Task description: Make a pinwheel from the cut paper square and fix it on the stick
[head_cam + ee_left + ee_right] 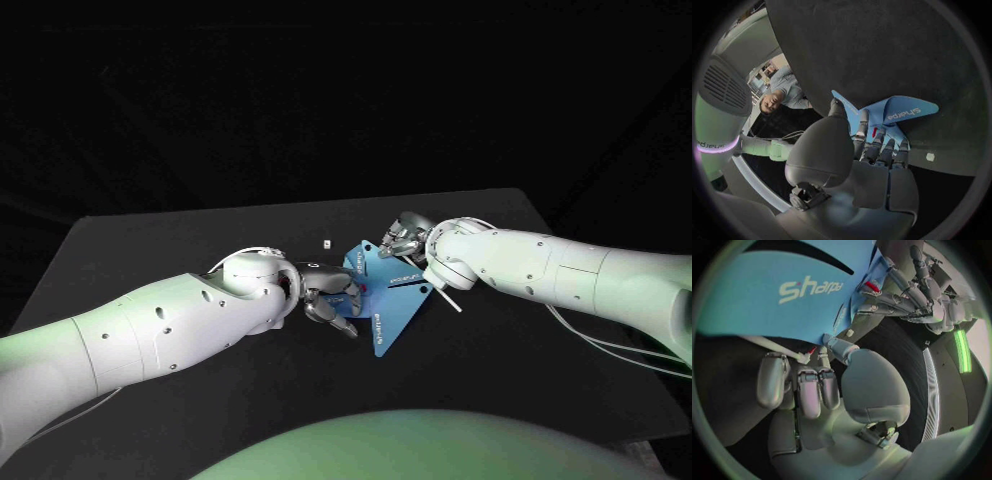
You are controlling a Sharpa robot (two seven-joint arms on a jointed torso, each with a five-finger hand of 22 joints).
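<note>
Blue cut-paper square (387, 295), white lettering on it, lies mid black table (173, 240), partly folded. Some corners are gathered at the centre, one flap arches up, other points lie flat. It sits between the two hands.

Left hand (329, 303) is at the paper's left side. Its fingertips (872, 150) rest on the gathered corners, pressing them at the centre. A small red piece (874, 132) shows at those fingertips, prob. a pin or fastener, can't tell which.

Right hand (408, 238) is at the paper's far-right edge, thumb at the paper's edge, other fingers (809, 390) curled round a thin white stick (767, 344) near one end. In head view the stick's free length pokes out under the right wrist, just beside the paper's right edge. Its long axis runs diagonally from the hand toward the robot & outward right.

A small white bit (329, 241) lies apart on the table, beyond the left hand.

Step in hand, as I judge it: joining wheel to stick. The paper's centre lies close by, left of the stick's held end & nearer the robot. Right hand is the nearer carrier for the stick. Left hand's job is holding the corners. The stick end needs lining up w/ the red piece at the centre. Risk: flaps spring loose if the left hand's press eases.
</note>
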